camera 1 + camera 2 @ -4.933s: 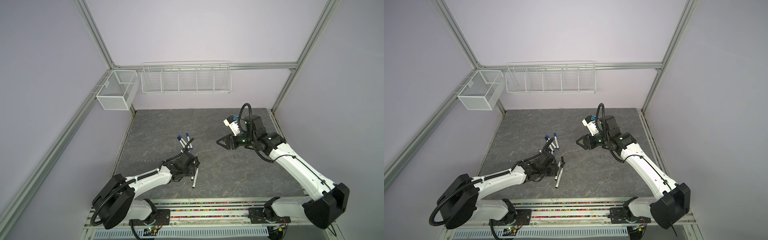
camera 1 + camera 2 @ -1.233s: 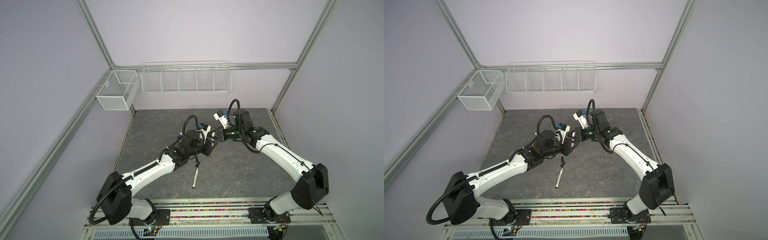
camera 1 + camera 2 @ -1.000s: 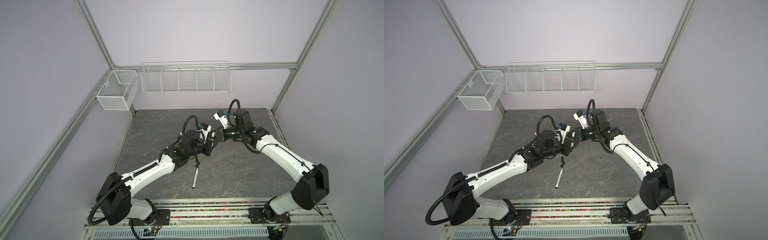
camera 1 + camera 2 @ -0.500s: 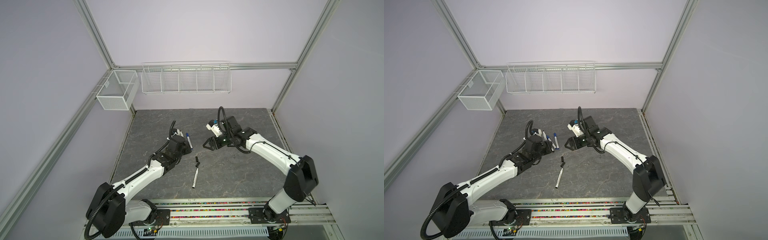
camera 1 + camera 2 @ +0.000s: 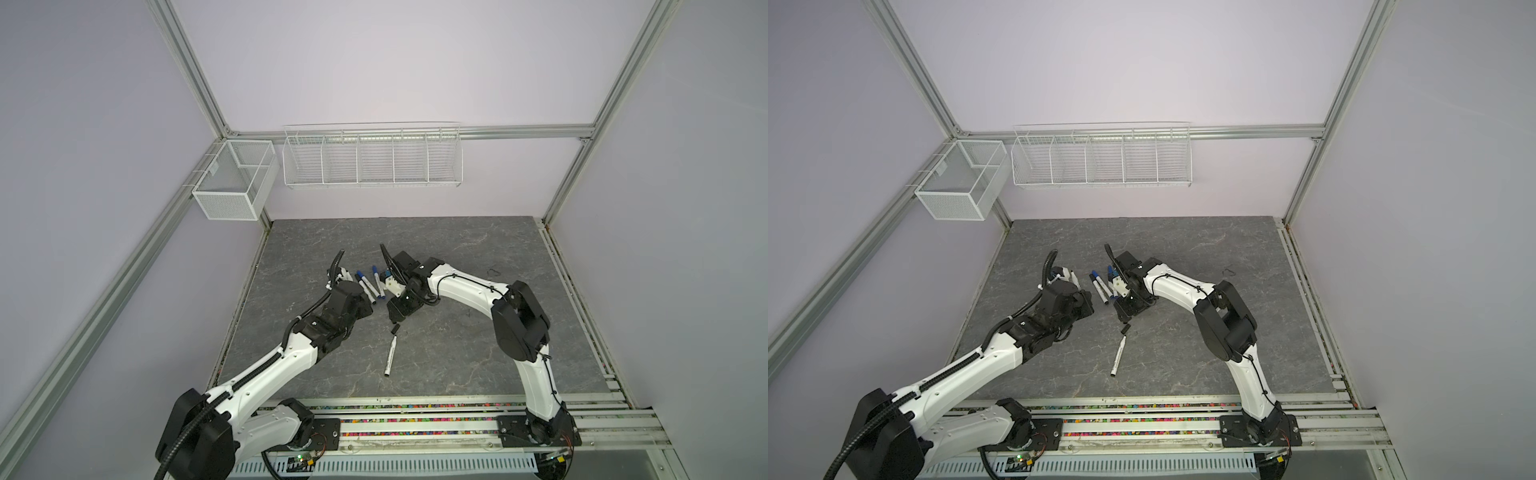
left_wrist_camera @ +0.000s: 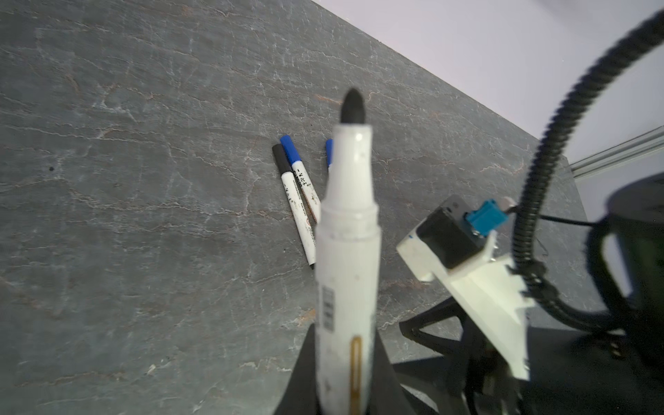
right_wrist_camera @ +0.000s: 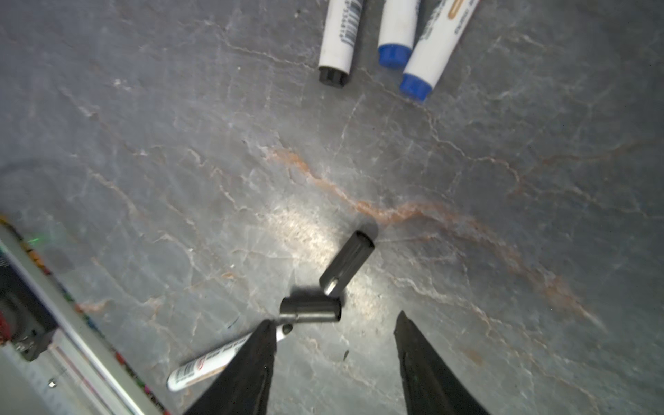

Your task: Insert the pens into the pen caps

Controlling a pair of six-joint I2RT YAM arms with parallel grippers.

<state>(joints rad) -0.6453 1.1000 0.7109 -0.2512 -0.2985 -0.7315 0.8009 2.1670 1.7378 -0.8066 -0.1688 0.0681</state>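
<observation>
Black pen caps (image 7: 310, 310) lie just ahead of my spread right gripper (image 7: 334, 319).
My left gripper (image 5: 368, 300), left of mid-frame in a top view, clamps an uncapped pen (image 6: 346, 230).

A white mesh basket (image 5: 232, 185) and a wide wire rack (image 5: 372, 158) hang along the lilac walls (image 5: 395, 62) above the grey marbled desk (image 5: 478, 332).

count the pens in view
5: a black-tipped pen in the left gripper, an uncapped pen lying by the right gripper, and a black-capped pen plus two blue-capped pens lying together farther back.
</observation>
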